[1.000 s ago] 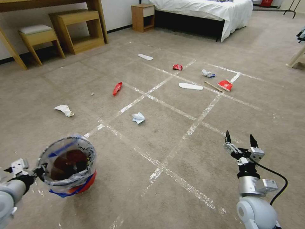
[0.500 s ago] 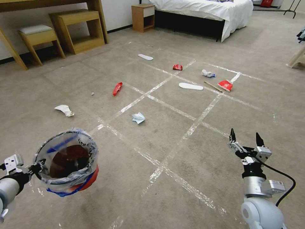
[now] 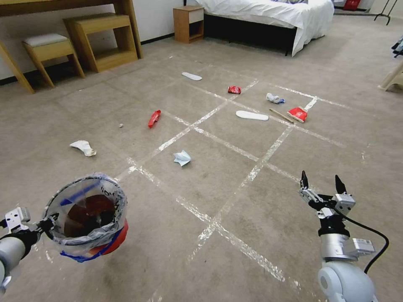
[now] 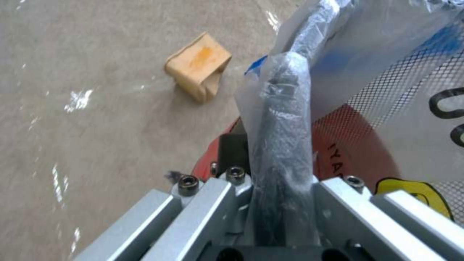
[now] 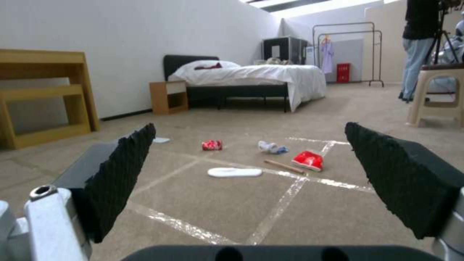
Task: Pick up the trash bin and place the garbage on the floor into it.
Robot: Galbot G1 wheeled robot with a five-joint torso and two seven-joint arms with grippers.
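— Two grippers: how are we holding them?
— Our left gripper [image 3: 44, 224] is clamping the trash bin [image 3: 90, 218] by its rim above the floor [image 3: 218, 167]; our right gripper [image 3: 321, 184] is hovering spread wide, gripping nothing.

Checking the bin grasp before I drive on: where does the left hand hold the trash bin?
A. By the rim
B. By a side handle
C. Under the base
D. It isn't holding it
A: the left hand is shut on the bag-lined rim of the trash bin, which hangs off the floor.
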